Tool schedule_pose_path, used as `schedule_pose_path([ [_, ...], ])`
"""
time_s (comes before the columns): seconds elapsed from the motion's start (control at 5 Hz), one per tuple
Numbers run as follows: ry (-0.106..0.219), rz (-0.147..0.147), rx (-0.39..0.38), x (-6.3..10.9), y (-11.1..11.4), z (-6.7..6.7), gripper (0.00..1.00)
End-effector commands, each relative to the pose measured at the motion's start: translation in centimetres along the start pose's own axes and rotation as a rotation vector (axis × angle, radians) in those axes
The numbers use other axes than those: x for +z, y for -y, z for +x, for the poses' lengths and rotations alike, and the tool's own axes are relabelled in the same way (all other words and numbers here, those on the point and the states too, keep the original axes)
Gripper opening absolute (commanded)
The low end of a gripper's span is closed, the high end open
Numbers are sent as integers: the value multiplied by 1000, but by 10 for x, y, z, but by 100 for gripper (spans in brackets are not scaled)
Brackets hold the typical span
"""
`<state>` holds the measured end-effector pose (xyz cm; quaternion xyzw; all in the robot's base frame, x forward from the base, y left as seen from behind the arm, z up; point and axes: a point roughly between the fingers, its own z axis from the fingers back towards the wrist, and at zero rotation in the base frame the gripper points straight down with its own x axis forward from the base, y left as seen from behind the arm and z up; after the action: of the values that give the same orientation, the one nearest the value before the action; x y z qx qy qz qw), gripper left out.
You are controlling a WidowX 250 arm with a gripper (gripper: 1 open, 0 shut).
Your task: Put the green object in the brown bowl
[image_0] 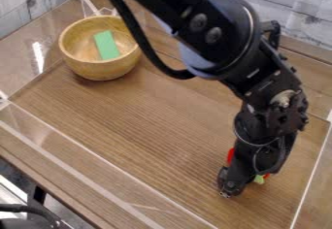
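The brown bowl [81,68] stands at the far left of the wooden table, with a flat green piece [107,46] lying inside it. Near the front right edge a small green object [261,179] with a red part [234,157] rests on the table, mostly hidden by the hand. My gripper [242,182] points almost straight down over it, fingers low at the table surface on either side of it. The jaws look open, and nothing is lifted.
A clear plastic wall [26,112] rims the table along the left and front, and another clear edge [312,179] runs close to the gripper on the right. The black arm [208,39] spans from the top centre down to the hand.
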<state>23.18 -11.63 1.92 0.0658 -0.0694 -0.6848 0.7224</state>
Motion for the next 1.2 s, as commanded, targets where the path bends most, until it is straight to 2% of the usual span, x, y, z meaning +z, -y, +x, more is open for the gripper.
schedule_pose_path([
  [0.0, 19, -14, -16, -2, 2, 4, 100],
  [0.6, 58, -35, -12, -2, 0, 8, 100],
  [1.0, 84, -60, -9, -4, -1, 11, 100],
])
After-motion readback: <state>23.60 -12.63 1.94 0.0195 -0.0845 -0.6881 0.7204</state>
